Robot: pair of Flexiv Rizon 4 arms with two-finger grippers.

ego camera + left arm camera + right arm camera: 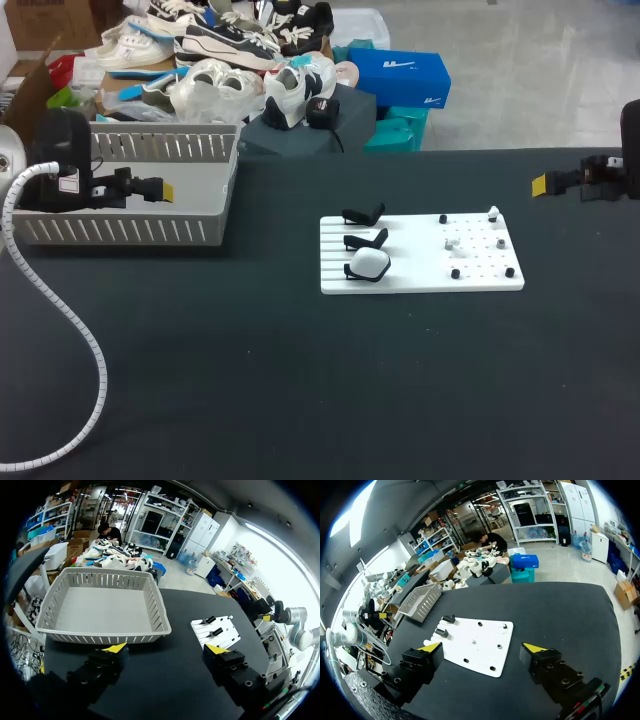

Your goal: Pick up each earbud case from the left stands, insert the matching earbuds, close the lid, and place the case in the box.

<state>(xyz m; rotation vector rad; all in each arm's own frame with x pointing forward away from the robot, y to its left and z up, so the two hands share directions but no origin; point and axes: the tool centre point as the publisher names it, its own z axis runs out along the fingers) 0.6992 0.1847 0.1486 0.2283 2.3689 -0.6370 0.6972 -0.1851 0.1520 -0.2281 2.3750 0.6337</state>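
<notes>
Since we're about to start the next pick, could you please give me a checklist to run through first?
1. Left hand open, holding nothing: ok.
2. Right hand open, holding nothing: ok.
3. Earbud case seated on its stand on the white board: ok.
4. Case lid open for inserting: cannot tell.
5. Small white pieces on the board are the matching earbuds: cannot tell.
6. Grey box has room for the case: ok.

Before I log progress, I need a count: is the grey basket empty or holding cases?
Empty: the left wrist view looks down into the grey basket and shows only bare floor.
</notes>
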